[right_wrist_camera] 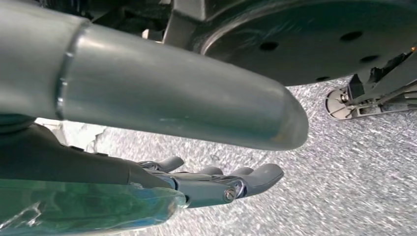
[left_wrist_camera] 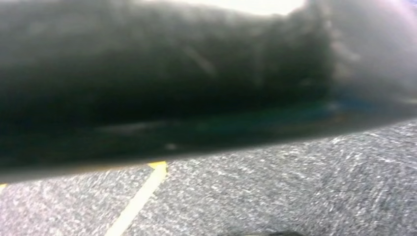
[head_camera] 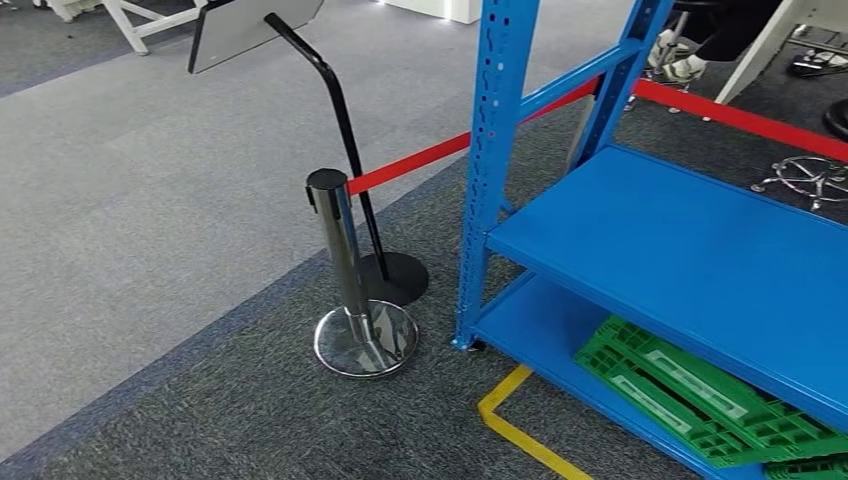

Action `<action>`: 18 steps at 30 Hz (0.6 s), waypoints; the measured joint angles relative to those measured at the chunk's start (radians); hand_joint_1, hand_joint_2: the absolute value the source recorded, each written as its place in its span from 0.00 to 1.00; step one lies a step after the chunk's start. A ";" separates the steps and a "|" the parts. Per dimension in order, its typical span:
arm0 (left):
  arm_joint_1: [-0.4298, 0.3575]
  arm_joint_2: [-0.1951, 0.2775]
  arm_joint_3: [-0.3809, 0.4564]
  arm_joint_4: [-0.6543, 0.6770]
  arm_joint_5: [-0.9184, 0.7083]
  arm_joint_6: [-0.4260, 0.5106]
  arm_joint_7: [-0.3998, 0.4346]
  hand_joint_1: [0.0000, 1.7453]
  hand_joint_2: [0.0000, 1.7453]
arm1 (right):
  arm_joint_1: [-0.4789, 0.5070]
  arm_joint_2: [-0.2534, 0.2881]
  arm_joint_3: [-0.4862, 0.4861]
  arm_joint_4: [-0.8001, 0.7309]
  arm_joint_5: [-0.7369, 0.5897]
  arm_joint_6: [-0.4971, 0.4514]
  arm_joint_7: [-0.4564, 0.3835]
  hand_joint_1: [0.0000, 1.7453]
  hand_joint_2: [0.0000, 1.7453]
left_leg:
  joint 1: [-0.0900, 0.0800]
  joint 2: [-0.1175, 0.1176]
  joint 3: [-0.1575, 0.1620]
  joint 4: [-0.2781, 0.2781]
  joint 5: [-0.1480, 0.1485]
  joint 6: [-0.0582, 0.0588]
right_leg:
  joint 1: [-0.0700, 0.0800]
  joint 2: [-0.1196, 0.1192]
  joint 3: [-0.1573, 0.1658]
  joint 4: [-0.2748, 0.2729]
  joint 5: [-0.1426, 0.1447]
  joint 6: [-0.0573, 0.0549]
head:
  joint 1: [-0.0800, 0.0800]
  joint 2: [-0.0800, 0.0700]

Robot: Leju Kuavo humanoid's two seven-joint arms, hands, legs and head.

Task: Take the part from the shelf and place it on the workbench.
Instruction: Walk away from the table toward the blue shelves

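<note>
Approach step, I'd judge. Head view, left to right: sign stand (head_camera: 330,90) upper left, chrome post (head_camera: 345,260) w/ red belt (head_camera: 410,165) centre, blue shelf (head_camera: 690,250) right, green crates (head_camera: 690,390) lower right. Part: can't spot it. Left hand: can't tell. Right hand (right_wrist_camera: 216,182) released, fingers apart, nothing held. Next: face shelf, find part.

Barrier post (head_camera: 346,262) left of shelf (head_camera: 690,250); crates (head_camera: 690,395) on lowest tier.

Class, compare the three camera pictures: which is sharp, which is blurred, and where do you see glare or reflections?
Head view: sharp and evenly lit, with reflections on the chrome post and its base. Left wrist view: a dark out-of-focus mass across the top; carpet and yellow tape soft. Right wrist view: the right hand fairly crisp, its near thumb soft with pale sheen, carpet streaked.
</note>
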 joint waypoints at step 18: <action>-0.001 0.006 0.007 0.007 0.000 0.003 0.000 0.00 0.00 | -0.009 0.000 -0.023 0.013 0.002 0.006 -0.004 0.00 0.00 | -0.006 0.078 0.095 -0.245 0.101 0.037 | -0.005 -0.111 -0.026 0.051 -0.032 0.053 | 0.016 0.000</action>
